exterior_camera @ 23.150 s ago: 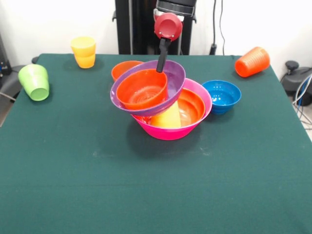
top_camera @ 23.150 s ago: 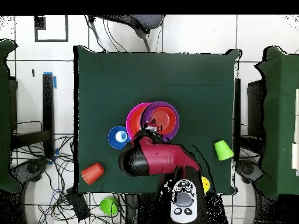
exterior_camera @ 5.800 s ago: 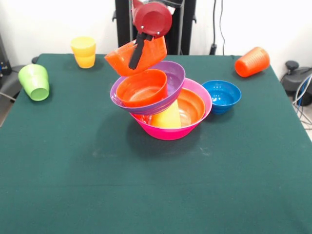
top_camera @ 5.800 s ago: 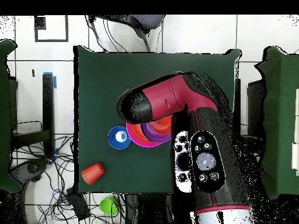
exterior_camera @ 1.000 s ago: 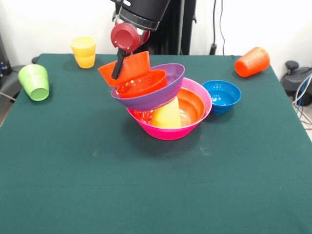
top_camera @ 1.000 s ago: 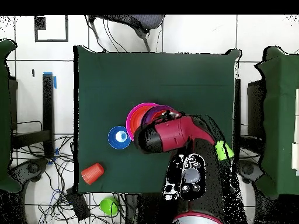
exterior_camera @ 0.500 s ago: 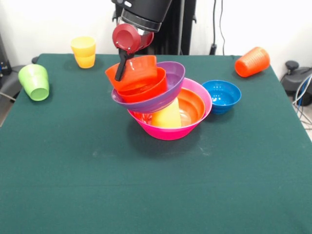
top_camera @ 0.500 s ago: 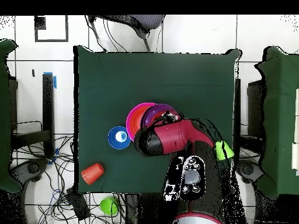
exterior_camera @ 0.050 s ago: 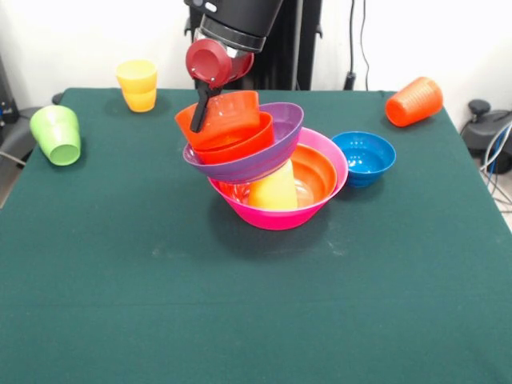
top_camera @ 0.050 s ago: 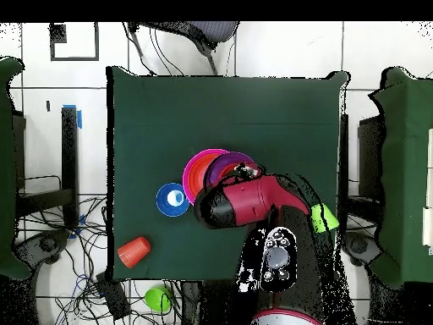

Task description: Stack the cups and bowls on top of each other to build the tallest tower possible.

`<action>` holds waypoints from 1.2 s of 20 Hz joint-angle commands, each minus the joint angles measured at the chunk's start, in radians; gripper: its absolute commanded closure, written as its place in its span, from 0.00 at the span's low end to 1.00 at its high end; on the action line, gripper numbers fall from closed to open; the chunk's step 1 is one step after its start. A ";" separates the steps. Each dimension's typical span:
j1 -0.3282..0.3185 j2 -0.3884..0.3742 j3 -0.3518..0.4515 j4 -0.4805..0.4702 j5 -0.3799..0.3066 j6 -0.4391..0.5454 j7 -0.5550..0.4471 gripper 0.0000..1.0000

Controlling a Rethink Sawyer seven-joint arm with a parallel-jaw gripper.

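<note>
A bare stretch of green worktop (exterior_camera @ 0.050 s ago: 256,320) fills the foreground; past it, near the middle, rises the tower (exterior_camera @ 0.050 s ago: 264,164). Its base is the pink bowl (exterior_camera @ 0.050 s ago: 280,214), standing on the cloth with a large orange bowl (exterior_camera @ 0.050 s ago: 316,172) nested inside. A yellow cup (exterior_camera @ 0.050 s ago: 274,190) stands in that bowl and props up the purple bowl (exterior_camera @ 0.050 s ago: 254,166), which tilts with its left rim low and its right rim high. In the purple bowl sits a small orange bowl (exterior_camera @ 0.050 s ago: 240,144), and in that one a second small orange bowl (exterior_camera @ 0.050 s ago: 220,120), tipped toward the left.

The tool (exterior_camera @ 0.050 s ago: 200,112) comes down from the red and black arm (exterior_camera @ 0.050 s ago: 232,24) and pinches the left wall of the top orange bowl: one dark finger (exterior_camera @ 0.050 s ago: 198,110) shows on the outside of the wall, the other is hidden inside.

Just to the right of the pink bowl the blue bowl (exterior_camera @ 0.050 s ago: 364,158) stands upright on the cloth (close, though whether the two touch cannot be told). At the left edge a green cup (exterior_camera @ 0.050 s ago: 56,134) lies tipped with its base toward the viewer.

Farther back, at the far left, a second yellow cup (exterior_camera @ 0.050 s ago: 138,86) stands on the cloth, and at the far right corner an orange cup (exterior_camera @ 0.050 s ago: 414,101) lies on its side. From overhead the arm covers most of the stack, leaving the pink and purple rims showing
</note>
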 commanded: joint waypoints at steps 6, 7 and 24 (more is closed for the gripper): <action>0.051 0.042 0.025 0.034 0.013 -0.030 0.224 1.00; 0.056 0.047 0.019 0.035 0.011 -0.039 0.233 1.00; 0.110 0.072 -0.024 0.052 0.013 -0.096 0.293 1.00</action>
